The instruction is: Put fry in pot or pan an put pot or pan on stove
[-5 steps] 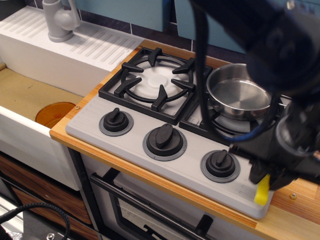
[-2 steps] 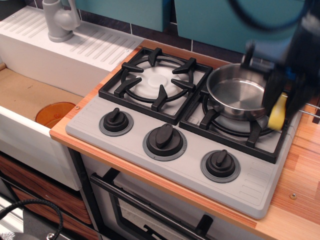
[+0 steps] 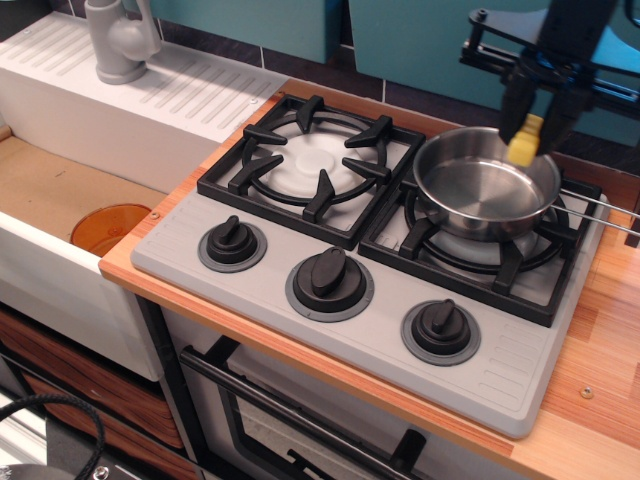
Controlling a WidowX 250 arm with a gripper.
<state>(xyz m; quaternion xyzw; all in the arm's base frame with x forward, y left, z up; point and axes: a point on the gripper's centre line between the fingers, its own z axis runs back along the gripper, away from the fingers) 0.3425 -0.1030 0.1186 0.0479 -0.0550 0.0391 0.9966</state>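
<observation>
My gripper (image 3: 535, 115) is at the upper right, shut on the yellow fry (image 3: 525, 141). The fry hangs just above the far rim of the shiny steel pan (image 3: 484, 187). The pan stands on the right burner grate (image 3: 478, 256) of the grey stove (image 3: 330, 300); its thin wire handle (image 3: 600, 212) points right. The inside of the pan holds nothing that I can see.
The left burner grate (image 3: 312, 165) is bare. Three black knobs (image 3: 329, 275) line the stove front. To the left is a sink (image 3: 60, 190) with an orange disc (image 3: 108, 227) in it and a grey tap (image 3: 118, 40) behind. Wooden counter (image 3: 600, 330) runs on the right.
My gripper has risen and moved from the stove's front right corner back to above the pan's far rim, carrying the fry with it. The pan has not moved.
</observation>
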